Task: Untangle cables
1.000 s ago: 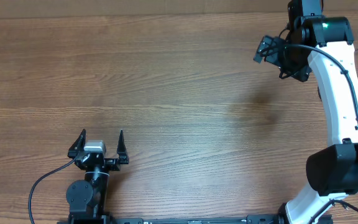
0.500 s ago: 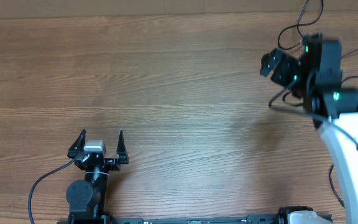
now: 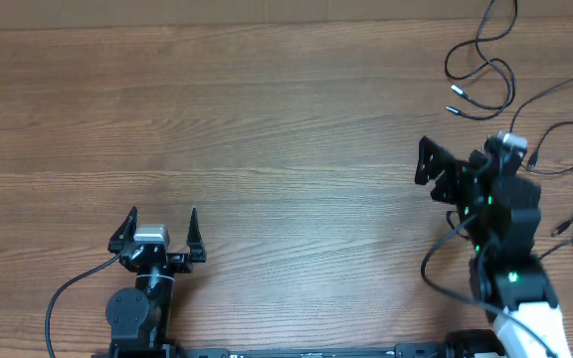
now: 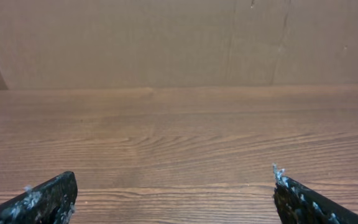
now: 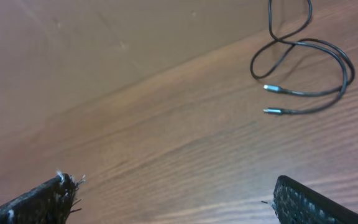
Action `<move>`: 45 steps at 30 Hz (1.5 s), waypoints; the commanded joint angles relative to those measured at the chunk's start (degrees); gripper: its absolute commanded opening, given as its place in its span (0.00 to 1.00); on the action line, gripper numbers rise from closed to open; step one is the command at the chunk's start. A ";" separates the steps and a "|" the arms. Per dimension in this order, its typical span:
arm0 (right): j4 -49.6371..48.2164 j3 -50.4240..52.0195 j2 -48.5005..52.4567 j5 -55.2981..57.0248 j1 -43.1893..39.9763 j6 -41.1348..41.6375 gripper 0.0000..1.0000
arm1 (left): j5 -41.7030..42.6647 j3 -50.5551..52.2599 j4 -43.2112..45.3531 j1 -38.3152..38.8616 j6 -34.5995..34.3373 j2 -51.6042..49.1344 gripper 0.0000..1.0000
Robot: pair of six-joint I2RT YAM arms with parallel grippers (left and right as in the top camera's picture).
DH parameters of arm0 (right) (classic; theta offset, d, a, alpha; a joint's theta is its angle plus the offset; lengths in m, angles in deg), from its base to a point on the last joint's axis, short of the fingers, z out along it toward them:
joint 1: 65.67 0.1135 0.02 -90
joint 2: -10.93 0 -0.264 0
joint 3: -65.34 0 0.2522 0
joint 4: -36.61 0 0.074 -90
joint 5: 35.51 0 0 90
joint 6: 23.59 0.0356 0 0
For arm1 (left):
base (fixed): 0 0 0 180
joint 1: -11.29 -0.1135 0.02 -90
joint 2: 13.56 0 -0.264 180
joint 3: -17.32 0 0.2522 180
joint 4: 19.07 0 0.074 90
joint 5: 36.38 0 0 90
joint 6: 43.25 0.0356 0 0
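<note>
Lying as separate loose strands by the worktop's far right corner and right edge, the cables (image 3: 454, 89) look untangled, so little seems left to do. Left tool (image 3: 162, 231) and right tool (image 3: 434, 171) both gape open, empty, apart from them

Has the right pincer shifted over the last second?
Yes. The black right pincer drew back from the far edge of the brown wooden table toward its near edge, open and empty.

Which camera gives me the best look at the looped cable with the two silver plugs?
Right wrist: the cable is large, with both plugs clear. Overhead shows it small, near the far right corner. Left wrist shows only the table, no cable.
</note>
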 commanded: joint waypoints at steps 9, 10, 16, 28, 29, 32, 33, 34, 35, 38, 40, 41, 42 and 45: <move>-13.88 22.71 -19.58 1.07 -0.15 -4.44 1.00 | -0.35 0.22 -0.13 -0.31 -0.35 0.39 1.00; -14.62 24.13 -20.96 1.07 -0.13 -4.44 1.00 | -0.35 0.22 -0.11 -0.31 -0.35 0.39 1.00; -14.91 29.90 -29.53 1.03 -0.15 -4.44 1.00 | -0.35 0.22 -0.13 -0.31 -0.35 0.39 1.00; -0.96 30.01 -47.41 1.95 -0.15 -6.12 1.00 | -0.35 0.22 -0.13 -0.31 -0.35 0.39 1.00; -1.16 30.01 -47.91 1.99 -0.15 -6.36 1.00 | -0.35 0.22 -0.13 -0.31 -0.35 0.39 1.00; -0.94 30.01 -47.89 1.90 -0.15 -6.40 1.00 | -0.35 0.22 -0.13 -0.31 -0.35 0.39 1.00; -0.96 30.01 -47.89 1.92 -0.15 -6.43 1.00 | -0.35 0.22 -0.13 -0.31 -0.35 0.39 1.00; -0.94 30.01 -47.89 1.92 -0.15 -6.43 1.00 | -0.35 0.22 -0.13 -0.31 -0.35 0.39 1.00; -0.94 30.01 -47.89 1.75 -0.15 -6.43 1.00 | -0.35 0.22 -0.13 -0.31 -0.35 0.39 1.00; -0.94 30.01 -47.89 1.75 -0.15 -6.40 1.00 | -0.35 0.22 -0.13 -0.31 -0.35 0.39 0.99; -0.94 30.01 -47.89 1.77 -0.15 -6.40 1.00 | -0.35 0.22 -0.13 -0.31 -0.35 0.39 1.00; -0.94 30.01 -47.89 1.79 -0.15 -6.40 1.00 | -0.35 0.22 -0.13 -0.31 -0.35 0.39 1.00; -0.96 30.01 -47.89 1.75 -0.15 -6.38 1.00 | -0.35 0.22 -0.13 -0.31 -0.35 0.39 1.00; -0.96 30.01 -47.89 1.77 -0.15 -6.38 1.00 | -0.35 0.22 -0.13 -0.31 -0.35 0.39 1.00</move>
